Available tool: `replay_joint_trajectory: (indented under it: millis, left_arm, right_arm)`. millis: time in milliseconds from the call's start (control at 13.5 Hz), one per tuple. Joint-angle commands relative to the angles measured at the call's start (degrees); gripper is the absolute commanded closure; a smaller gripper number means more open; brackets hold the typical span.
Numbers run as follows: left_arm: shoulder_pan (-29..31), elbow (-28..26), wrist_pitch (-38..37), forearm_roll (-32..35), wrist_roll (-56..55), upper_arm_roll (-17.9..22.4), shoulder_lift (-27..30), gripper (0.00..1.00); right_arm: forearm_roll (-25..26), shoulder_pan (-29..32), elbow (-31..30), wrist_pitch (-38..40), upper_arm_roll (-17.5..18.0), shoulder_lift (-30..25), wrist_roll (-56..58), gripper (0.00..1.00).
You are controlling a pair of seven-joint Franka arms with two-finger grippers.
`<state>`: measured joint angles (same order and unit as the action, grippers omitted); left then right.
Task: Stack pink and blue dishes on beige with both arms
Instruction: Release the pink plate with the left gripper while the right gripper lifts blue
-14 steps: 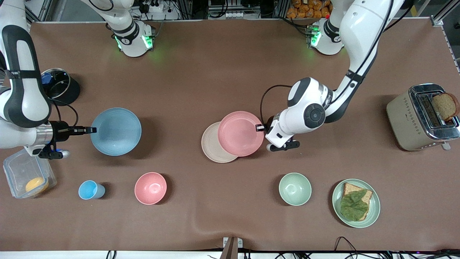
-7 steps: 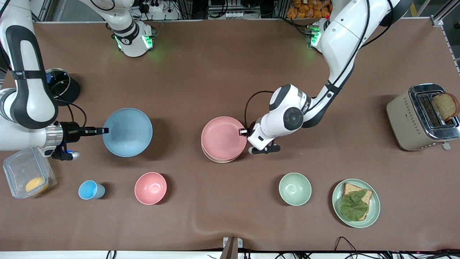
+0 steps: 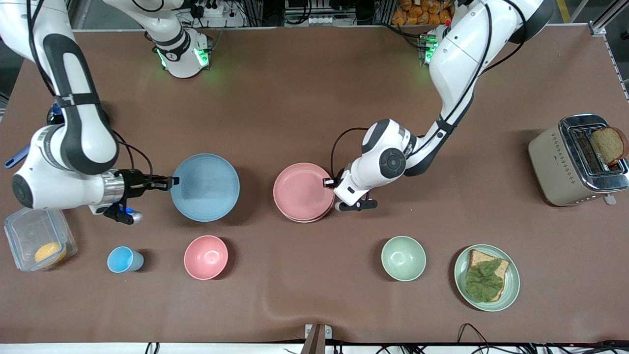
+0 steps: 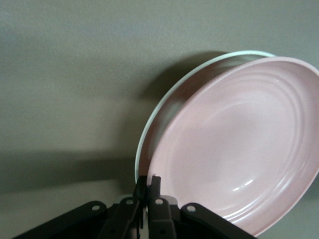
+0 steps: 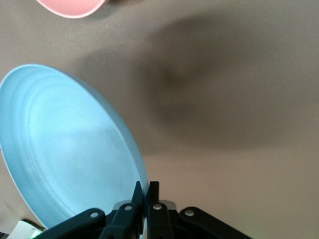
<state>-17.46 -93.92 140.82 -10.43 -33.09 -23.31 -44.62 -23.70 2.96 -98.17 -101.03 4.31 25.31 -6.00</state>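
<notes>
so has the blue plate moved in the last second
Yes. Held by the right gripper, the blue plate has travelled toward the pink plate; it now sits above the pink bowl in the front view instead of nearer the blue cup.

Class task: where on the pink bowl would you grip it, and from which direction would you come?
Grip the pink bowl by its rim, coming from above with one finger inside and one outside. It stands upright and open, its wall is thin, and it is probably too wide for a pincer to span.
</notes>
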Motion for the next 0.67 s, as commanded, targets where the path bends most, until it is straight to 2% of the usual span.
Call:
replay_joint_trajectory:
  millis: [0, 74, 148, 222, 593]
  left_arm:
    - [-1.5, 1.4, 0.5, 0.9, -0.3, 1.2, -0.6, 1.00]
    - [-1.4, 1.4, 0.5, 0.8, -0.3, 1.2, -0.5, 0.95]
    - [-1.4, 1.4, 0.5, 0.7, -0.7, 1.3, -0.5, 0.65]
    - [-1.4, 1.4, 0.4, 0.9, -0.9, 1.4, -0.2, 0.01]
    - [-0.2, 0.9, -2.1, 1.5, -0.7, 1.5, 3.9, 0.00]
  right_arm:
    - [-2.5, -0.4, -0.3, -0.7, -0.4, 0.3, -1.6, 1.00]
    - [-2.7, -0.8, -0.4, -1.0, -0.4, 0.4, -2.3, 1.00]
    - [-2.7, -1.2, -0.4, -1.1, -0.4, 0.4, -2.8, 1.00]
    - [-2.8, -1.3, -0.4, -1.2, -0.3, 0.4, -3.3, 1.00]
    - [-4.1, -4.7, -0.6, -2.3, -0.4, 0.5, -6.3, 1.00]
